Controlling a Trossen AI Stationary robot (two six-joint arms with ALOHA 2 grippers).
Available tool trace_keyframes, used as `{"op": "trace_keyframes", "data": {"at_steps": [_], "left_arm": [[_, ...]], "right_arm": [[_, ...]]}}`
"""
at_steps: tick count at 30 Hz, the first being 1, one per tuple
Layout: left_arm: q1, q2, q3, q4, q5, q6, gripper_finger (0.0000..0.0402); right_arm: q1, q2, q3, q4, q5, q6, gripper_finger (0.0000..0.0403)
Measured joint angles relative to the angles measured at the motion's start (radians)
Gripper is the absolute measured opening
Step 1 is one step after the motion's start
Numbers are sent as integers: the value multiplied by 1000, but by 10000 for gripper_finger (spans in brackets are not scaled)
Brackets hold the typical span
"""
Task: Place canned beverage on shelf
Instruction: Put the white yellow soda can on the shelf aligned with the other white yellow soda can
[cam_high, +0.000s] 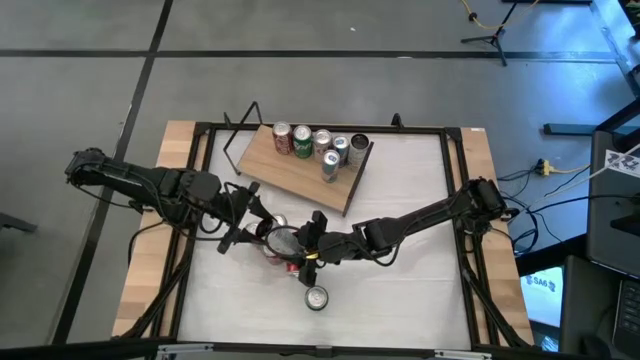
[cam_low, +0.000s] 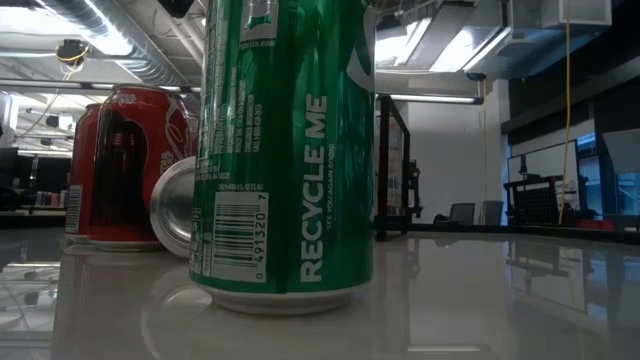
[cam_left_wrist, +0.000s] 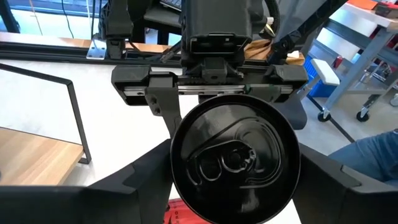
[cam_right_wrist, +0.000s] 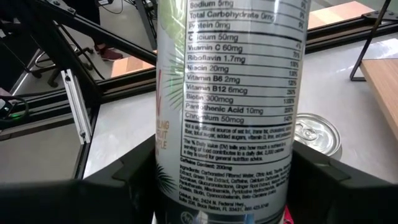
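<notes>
- Filling the middle of the high view, the pale surface is framed by black bars, with wooden strips along its left and right sides.
- At the far middle of the surface lies the shelf, a light-brown board turned at a slant, with a black wire support rising at its left end.
- Six upright cans stand on the shelf: five in a row along its far edge, and one just nearer, close to the right end.
- Reaching in from the left, the left arm has its end effector near the middle of the surface. Its fingers flank the top end of the white can; whether they press on it cannot be told.
- Reaching in from the right, the right arm brings its end effector opposite the left one, with its fingers clamped on both sides of the white can's body.
- The white can is held on its side between the two end effectors, well short of the shelf and nearer than it.
- A red can sits on the surface just near of the end effectors.
- A green can stands upright nearest of all, slightly to the right of the red one.
</notes>
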Motion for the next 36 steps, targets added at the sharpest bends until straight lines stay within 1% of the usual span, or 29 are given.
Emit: {"op": "trace_keyframes", "data": {"at_steps": [9,20,23,26,28,31,33,36], "left_arm": [[0,0,0,1,2,1,244],[0,0,0,0,4,-2,243],[0,0,0,1,8,-1,243],[-1,0,0,-4,20,6,243],[-1,0,0,-4,23,6,243],[-1,0,0,2,20,-1,243],[-1,0,0,12,22,-4,243],[-1,0,0,16,10,-11,243]], "right_arm": [[0,0,0,0,0,1,257],[0,0,0,-1,-28,3,261],[0,0,0,-1,-36,-1,286],[0,0,1,4,-48,-1,330],[0,0,1,3,-76,-1,359],[0,-14,1,-16,-135,2,389],[1,-32,1,-29,-167,2,396],[8,-65,1,-68,-167,2,390]]}}
